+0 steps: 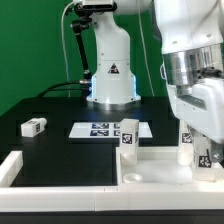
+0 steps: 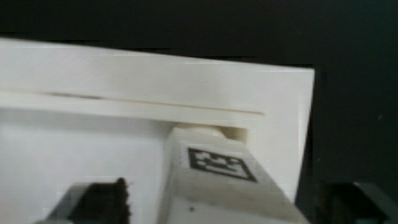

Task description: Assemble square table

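White tabletop; seemingly four legs, three upright, one lying; tool wide open, gripping nothing.

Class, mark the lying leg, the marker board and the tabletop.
lying leg (image 1: 33,126), exterior view, its middle.
marker board (image 1: 98,128), exterior view, among its printed tags.
tabletop (image 1: 158,164), exterior view, bare top face.

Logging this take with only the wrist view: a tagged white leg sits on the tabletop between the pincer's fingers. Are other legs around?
Observer: Yes. A loose leg lies on its side on the black table, far toward the exterior view's left.
Operator: Any others on the tabletop?
Observer: An upright leg stands at the corner of the tabletop toward the exterior view's left, just in front of the marker board.
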Controlling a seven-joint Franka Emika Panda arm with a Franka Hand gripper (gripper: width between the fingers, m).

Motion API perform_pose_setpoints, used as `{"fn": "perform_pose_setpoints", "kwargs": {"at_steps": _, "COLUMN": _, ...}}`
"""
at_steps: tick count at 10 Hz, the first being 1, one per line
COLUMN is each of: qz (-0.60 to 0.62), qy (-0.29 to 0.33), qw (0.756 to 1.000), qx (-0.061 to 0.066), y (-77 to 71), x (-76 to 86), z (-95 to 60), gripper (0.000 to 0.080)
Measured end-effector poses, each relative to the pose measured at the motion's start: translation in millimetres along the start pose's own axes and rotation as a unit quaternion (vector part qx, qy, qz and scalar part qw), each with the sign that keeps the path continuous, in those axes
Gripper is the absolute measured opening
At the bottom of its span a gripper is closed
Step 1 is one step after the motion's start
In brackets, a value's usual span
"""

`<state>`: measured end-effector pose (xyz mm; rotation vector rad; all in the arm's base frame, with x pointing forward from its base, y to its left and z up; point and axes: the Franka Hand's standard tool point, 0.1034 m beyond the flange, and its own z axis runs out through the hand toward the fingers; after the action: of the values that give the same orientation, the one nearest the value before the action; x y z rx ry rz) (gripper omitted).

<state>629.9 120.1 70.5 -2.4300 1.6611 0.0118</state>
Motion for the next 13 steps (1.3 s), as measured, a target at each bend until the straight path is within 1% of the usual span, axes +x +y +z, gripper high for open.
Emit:
{"fn": "perform_pose_setpoints", "kwargs": {"at_steps": 1, "qz": -0.044, "qy": 0.003, "qw": 0.999, "qx": 0.002, "y": 1.9, "x": 0.0, "z": 1.9, "gripper": 0.0611}}
{"fn": "perform_pose_setpoints", "kwargs": {"at_steps": 2, "qz": -0.074, "qy": 0.003, "qw": 0.997, "qx": 0.001, "y": 2.2, "x": 0.8, "z": 1.9, "gripper": 0.0638}}
{"fn": "perform_pose_setpoints", "kwargs": {"at_steps": 4, "qz": -0.144, "qy": 0.006, "qw": 0.99, "qx": -0.002, "y": 2.7, "x": 1.8, "z": 2.2, "gripper": 0.0647}}
{"fn": "perform_pose_setpoints", "kwargs": {"at_steps": 5, "qz": -0.268, "qy": 0.026, "qw": 0.963, "qx": -0.022, "y": 3.5, "x": 1.2, "z": 2.7, "gripper": 0.0649}}
{"fn": "perform_pose_setpoints", "kwargs": {"at_steps": 6, "qz": -0.371, "qy": 0.037, "qw": 0.927, "qx": -0.041, "y": 3.4, "x": 0.1, "z": 2.4, "gripper": 0.0649}}
{"fn": "perform_pose_setpoints", "kwargs": {"at_steps": 7, "qz": -0.427, "qy": 0.043, "qw": 0.902, "qx": -0.051, "y": 1.9, "x": -0.7, "z": 1.7, "gripper": 0.0649}}
{"fn": "perform_pose_setpoints", "kwargs": {"at_steps": 8, "qz": -0.388, "qy": 0.042, "qw": 0.919, "qx": -0.045, "y": 2.0, "x": -1.0, "z": 2.1, "gripper": 0.0649}}
{"fn": "perform_pose_setpoints", "kwargs": {"at_steps": 9, "qz": -0.394, "qy": 0.042, "qw": 0.917, "qx": -0.046, "y": 2.1, "x": -0.4, "z": 2.1, "gripper": 0.0523}}
{"fn": "perform_pose_setpoints", "kwargs": {"at_steps": 10, "qz": -0.373, "qy": 0.041, "qw": 0.926, "qx": -0.044, "y": 2.1, "x": -1.1, "z": 2.4, "gripper": 0.0523}}
{"fn": "perform_pose_setpoints", "kwargs": {"at_steps": 11, "qz": -0.33, "qy": 0.042, "qw": 0.942, "qx": -0.041, "y": 2.0, "x": -2.1, "z": 2.8, "gripper": 0.0383}}
{"fn": "perform_pose_setpoints", "kwargs": {"at_steps": 12, "qz": -0.305, "qy": 0.042, "qw": 0.95, "qx": -0.04, "y": 2.3, "x": -1.9, "z": 2.9, "gripper": 0.0289}}
{"fn": "perform_pose_setpoints", "kwargs": {"at_steps": 13, "qz": -0.279, "qy": 0.043, "qw": 0.959, "qx": -0.038, "y": 2.2, "x": -2.1, "z": 2.9, "gripper": 0.0289}}
